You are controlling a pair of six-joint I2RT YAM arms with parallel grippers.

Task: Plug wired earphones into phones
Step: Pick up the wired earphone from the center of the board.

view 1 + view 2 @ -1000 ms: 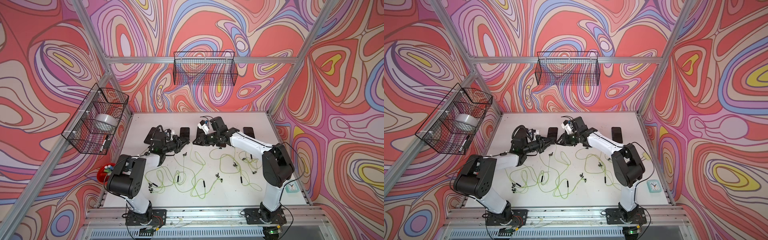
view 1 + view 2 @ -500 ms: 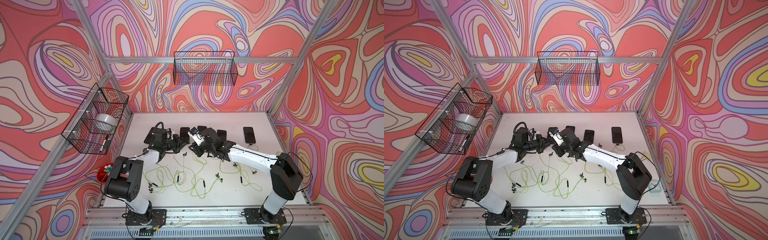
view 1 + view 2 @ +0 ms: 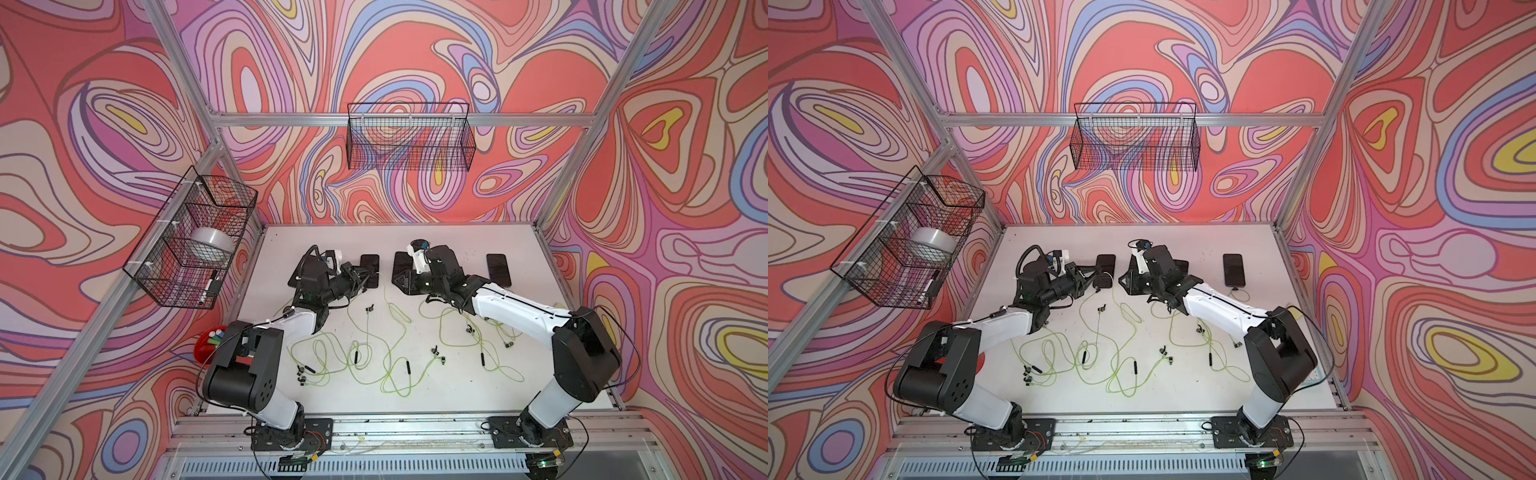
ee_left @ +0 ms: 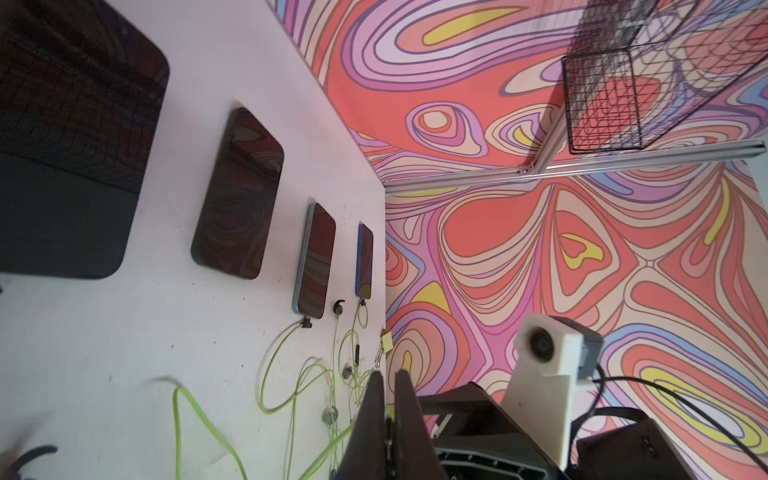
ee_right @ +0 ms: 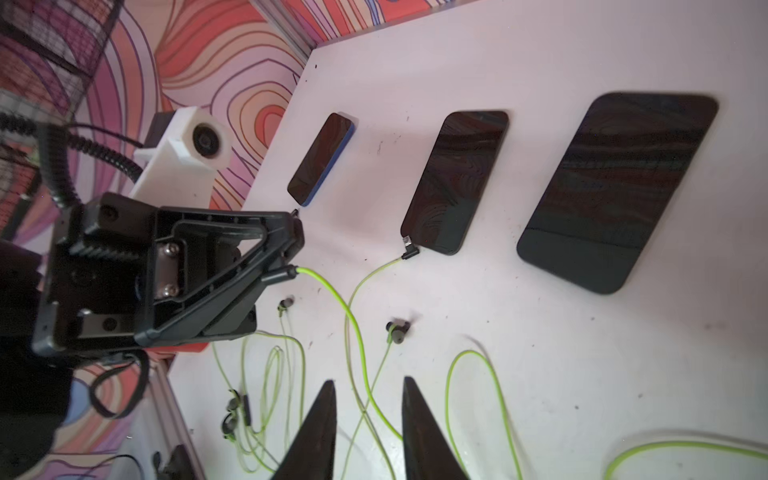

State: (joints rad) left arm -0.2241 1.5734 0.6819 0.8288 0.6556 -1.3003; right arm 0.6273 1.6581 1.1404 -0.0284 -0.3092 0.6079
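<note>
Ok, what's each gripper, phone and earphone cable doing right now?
left gripper, shut on an earphone plug
right gripper, open, empty
rightmost phone, flat, earphones plugged in
teal-edged phone, flat, earphones plugged in
phone nearest the right gripper, flat, nothing plugged in
phone next to it, plug at its corner, cannot tell if in
loose earphones, tangled on the table

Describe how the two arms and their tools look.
The left arm and right arm have white link shells between bulky black joints, thin black cables alongside. The left tool and right tool are black, with tapering pointed fingers. A white camera mount sits by each wrist.
</note>
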